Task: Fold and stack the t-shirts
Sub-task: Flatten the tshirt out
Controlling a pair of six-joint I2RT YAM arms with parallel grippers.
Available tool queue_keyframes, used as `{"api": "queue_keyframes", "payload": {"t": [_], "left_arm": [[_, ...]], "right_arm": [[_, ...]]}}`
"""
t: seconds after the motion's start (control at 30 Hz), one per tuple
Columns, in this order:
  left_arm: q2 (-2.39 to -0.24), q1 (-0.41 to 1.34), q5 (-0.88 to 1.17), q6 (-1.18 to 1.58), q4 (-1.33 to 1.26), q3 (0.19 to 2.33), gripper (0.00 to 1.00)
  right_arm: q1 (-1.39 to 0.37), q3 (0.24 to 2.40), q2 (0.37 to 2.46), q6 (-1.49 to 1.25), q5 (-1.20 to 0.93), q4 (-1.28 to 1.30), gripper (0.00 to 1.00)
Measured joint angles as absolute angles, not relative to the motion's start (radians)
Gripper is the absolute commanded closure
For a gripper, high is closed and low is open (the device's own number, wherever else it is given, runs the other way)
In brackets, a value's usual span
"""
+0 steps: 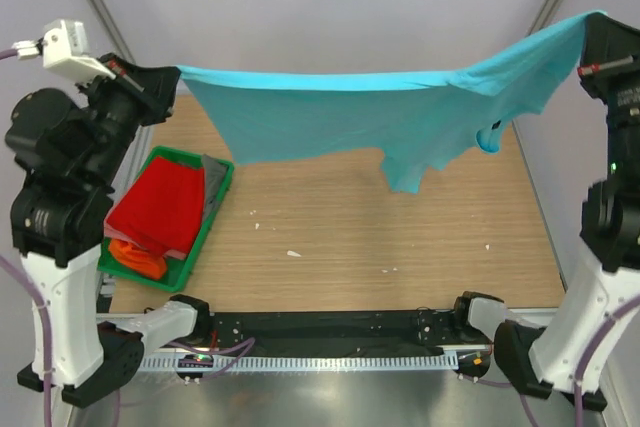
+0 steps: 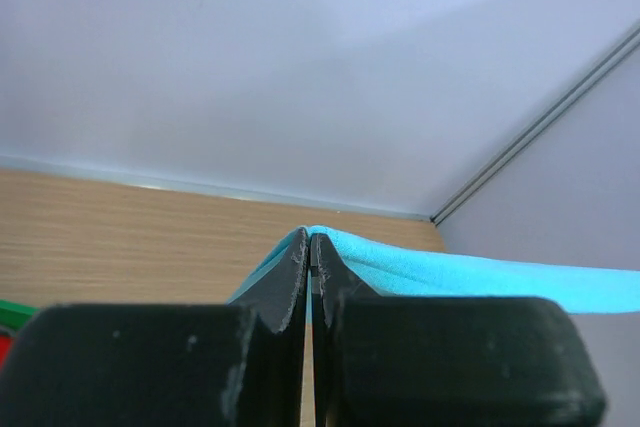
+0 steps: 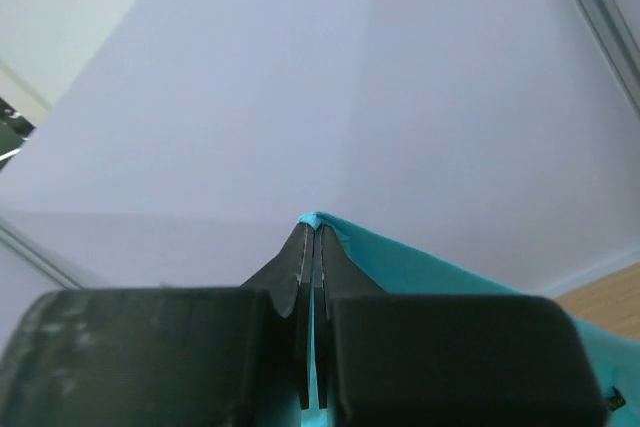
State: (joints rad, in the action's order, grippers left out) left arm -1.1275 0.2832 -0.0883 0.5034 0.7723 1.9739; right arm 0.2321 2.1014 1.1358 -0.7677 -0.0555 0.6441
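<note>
Garment in the air: turquoise-blue short-sleeved cloth t-shirt (image 1: 340, 112), spread between both arms above the far half of the pale wooden table (image 1: 400, 247) and clear of its surface. Its top edge runs almost taut from the far-left corner toward the far-right corner, higher at the right end. One loose part droops lower, right of the middle.
Left gripper (image 2: 308, 239): fingers pressed together on the shirt's left end, with a turquoise fold pinched between the black pads.
Right gripper (image 3: 313, 222): fingers likewise pressed together on the shirt's right end, the cloth trailing away below them.
Other shirts: a soft red shirt (image 1: 160, 202) lies over a soft orange shirt (image 1: 140, 257) in the shallow green plastic tray (image 1: 160, 150) at the table's left edge, toward the near-left corner. A grey piece (image 1: 213, 182) lies at the tray's far-right side.
Handling: light, limp and not fragile, by the look of it. It should sag wherever it is unsupported and bunch if let slack.
Where to hold: at edges or corners, as now, since pinches set wide apart keep it flat.
Step, as judged: the shirt is held open, ready to be laid on the table for folding.
Risk: the drooping part may tuck under as the shirt comes down.
</note>
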Motion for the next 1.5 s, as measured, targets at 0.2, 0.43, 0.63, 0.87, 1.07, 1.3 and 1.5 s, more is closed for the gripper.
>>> {"api": "queue_keyframes", "payload": {"t": [0.2,0.43,0.63,0.87,1.07,1.3,1.5], "left_arm": [[-1.026,0.319,-0.094,0.472,0.760,1.993,1.00],[-1.012,0.371,-0.139,0.415,0.737,2.056,1.00],[-1.093,0.385,-0.192,0.353,0.699,2.001,1.00],[-1.324,0.367,-0.202,0.307,0.508,1.745,1.00],[-1.680,0.308,-0.151,0.296,0.363,1.587,1.00],[-2.179,0.245,-0.072,0.278,0.247,1.736,1.00],[-2.323,0.201,-0.039,0.281,0.242,1.866,1.00]], "right_arm": [[0.233,2.106,0.938,-0.710,0.000,0.582,0.99],[0.233,2.147,0.890,-0.683,0.031,0.486,0.99],[0.233,1.902,0.929,-0.706,0.030,0.377,0.99],[0.233,1.587,1.164,-0.722,0.012,0.195,0.99],[0.233,1.293,1.405,-0.713,-0.038,0.025,0.99],[0.234,1.332,1.790,-0.660,-0.148,-0.050,0.99],[0.235,1.434,1.953,-0.653,-0.221,-0.067,0.99]]}}
